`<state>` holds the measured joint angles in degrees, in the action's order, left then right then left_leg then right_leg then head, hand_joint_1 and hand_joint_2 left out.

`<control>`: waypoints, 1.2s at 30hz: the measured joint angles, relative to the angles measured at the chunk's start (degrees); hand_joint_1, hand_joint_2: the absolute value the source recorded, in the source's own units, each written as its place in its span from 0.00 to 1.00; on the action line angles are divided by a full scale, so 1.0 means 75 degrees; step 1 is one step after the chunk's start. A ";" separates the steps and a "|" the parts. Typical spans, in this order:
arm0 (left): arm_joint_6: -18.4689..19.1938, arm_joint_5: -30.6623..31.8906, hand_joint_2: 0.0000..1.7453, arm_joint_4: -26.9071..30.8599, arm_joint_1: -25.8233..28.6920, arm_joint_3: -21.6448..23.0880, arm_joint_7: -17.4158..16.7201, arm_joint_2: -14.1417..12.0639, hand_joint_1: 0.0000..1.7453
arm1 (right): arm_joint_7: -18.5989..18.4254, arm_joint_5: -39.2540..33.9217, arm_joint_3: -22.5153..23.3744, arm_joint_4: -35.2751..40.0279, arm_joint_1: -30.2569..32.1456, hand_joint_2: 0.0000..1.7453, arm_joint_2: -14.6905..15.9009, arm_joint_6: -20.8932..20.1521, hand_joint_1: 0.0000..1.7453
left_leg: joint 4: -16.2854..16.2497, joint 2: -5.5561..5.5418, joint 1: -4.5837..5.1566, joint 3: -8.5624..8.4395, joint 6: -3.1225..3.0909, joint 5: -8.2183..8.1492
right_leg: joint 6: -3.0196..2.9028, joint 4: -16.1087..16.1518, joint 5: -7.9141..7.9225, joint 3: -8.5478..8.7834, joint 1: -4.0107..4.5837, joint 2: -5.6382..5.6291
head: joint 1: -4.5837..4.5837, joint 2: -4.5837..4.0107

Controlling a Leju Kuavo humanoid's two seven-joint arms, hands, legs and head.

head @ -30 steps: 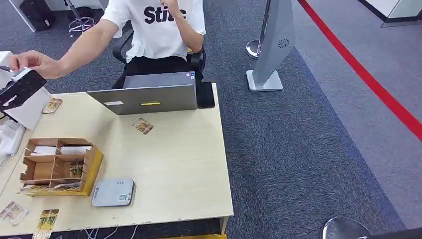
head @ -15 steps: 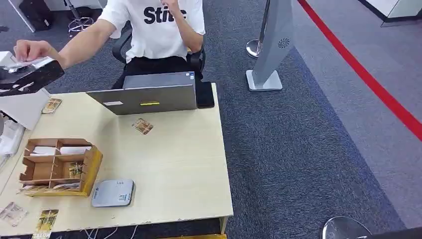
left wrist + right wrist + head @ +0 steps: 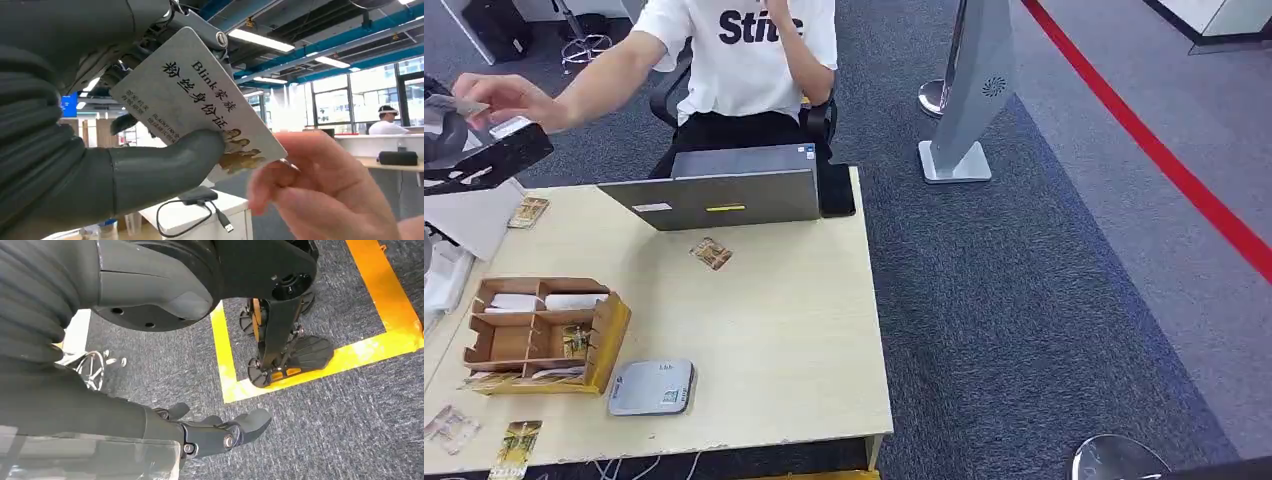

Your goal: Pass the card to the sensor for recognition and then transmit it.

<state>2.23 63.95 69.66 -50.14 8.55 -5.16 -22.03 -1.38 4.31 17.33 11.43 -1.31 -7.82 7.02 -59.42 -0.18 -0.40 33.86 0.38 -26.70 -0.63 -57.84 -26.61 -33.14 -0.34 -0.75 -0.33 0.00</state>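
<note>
My left hand [image 3: 125, 170] is raised at the far left of the table and pinches a silver card [image 3: 200, 95] with printed characters and a gold picture, its thumb pressed on the card's face. A person's hand [image 3: 330, 195] touches the card's free end. In the head view my left hand [image 3: 479, 158] is a dark shape right under the person's outstretched hand [image 3: 512, 97]. The grey sensor pad [image 3: 652, 387] lies near the table's front edge, well away from the card. My right hand [image 3: 220, 432] hangs over the carpet and holds nothing, its fingers loosely extended.
The person sits behind an open laptop [image 3: 724, 195] at the table's far edge. A wooden organiser [image 3: 544, 335] with cards stands left of the sensor. Loose cards lie mid-table [image 3: 711, 253], at the far left [image 3: 529, 211] and at the front left corner [image 3: 516, 445].
My left hand has closed on the card. The person's hand has shifted a little to the right and stays at the card.
</note>
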 joint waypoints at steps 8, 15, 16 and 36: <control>-0.0541 -0.0230 1.00 0.0582 0.0626 0.0000 0.0017 0.0032 1.00 | 0.0012 0.0009 0.0000 0.0000 0.0002 1.00 -0.0003 0.0047 0.00 | 0.0000 0.0000 0.0002 0.0000 0.0000 -0.0001 | 0.0000 0.0000 -0.0001 0.0000 -0.0002 -0.0001 | 0.0000 -0.0003; -0.1613 -0.0364 1.00 0.2335 0.2501 -0.0003 0.0367 0.0531 1.00 | -0.0081 0.0003 0.0003 0.0000 0.0011 1.00 -0.0012 0.0210 0.00 | 0.0002 0.0003 0.0013 0.0002 -0.0002 -0.0006 | 0.0002 0.0003 -0.0005 -0.0001 -0.0008 -0.0002 | -0.0003 -0.0002; -0.1751 -0.0413 1.00 0.2569 0.2806 -0.0003 0.0471 0.0615 1.00 | -0.0085 0.0000 0.0003 0.0000 0.0018 1.00 -0.0017 0.0245 0.00 | 0.0002 0.0004 0.0014 0.0001 -0.0002 -0.0007 | 0.0002 0.0004 -0.0005 -0.0001 -0.0009 -0.0002 | 0.0000 -0.0003; -0.3162 -0.2147 1.00 0.4788 0.7537 -0.0180 0.1670 0.2212 1.00 | -0.0064 0.0006 0.0399 0.0003 0.0132 1.00 -0.0114 0.0603 0.00 | 0.0005 0.0005 0.0030 0.0010 -0.0033 -0.0027 | 0.0028 0.0004 -0.0024 -0.0001 -0.0026 0.0011 | 0.0000 -0.0003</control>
<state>-21.49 47.85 105.57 6.39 7.19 7.37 -5.44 -1.86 4.35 20.33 11.45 -0.32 -8.68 11.54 -59.39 -0.14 -0.17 33.93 0.14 -26.90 -0.42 -57.81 -26.79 -33.14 -0.54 -0.67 -0.33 -0.02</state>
